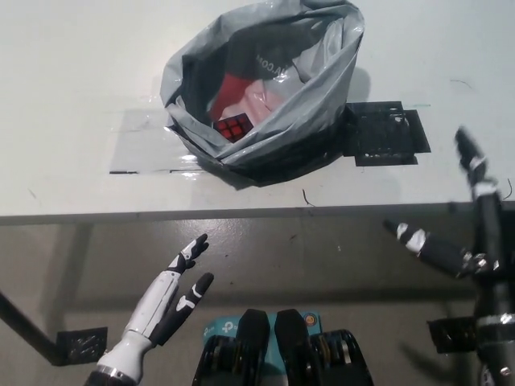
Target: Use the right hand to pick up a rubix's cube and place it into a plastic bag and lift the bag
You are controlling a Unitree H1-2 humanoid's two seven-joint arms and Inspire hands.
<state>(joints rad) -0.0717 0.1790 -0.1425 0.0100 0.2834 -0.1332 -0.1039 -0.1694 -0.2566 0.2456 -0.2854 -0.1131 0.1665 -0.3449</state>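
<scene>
A grey plastic bag point(269, 88) stands open on the white table point(72, 72), its mouth facing up. Inside it, near the lower left of the opening, lies the Rubik's cube point(235, 129) with a red face up, beside red and white packaging. My black right hand point(459, 233) is at the right, higher than the table top and near the table's front edge, fingers spread and holding nothing. It is well apart from the bag. My white left hand point(165, 301) rests open at the lower left, in front of the table edge.
A black square mat point(385, 133) lies on the table just right of the bag. A clear taped sheet point(141, 145) lies under and left of the bag. A black table foot plate point(80, 344) sits on the floor at lower left.
</scene>
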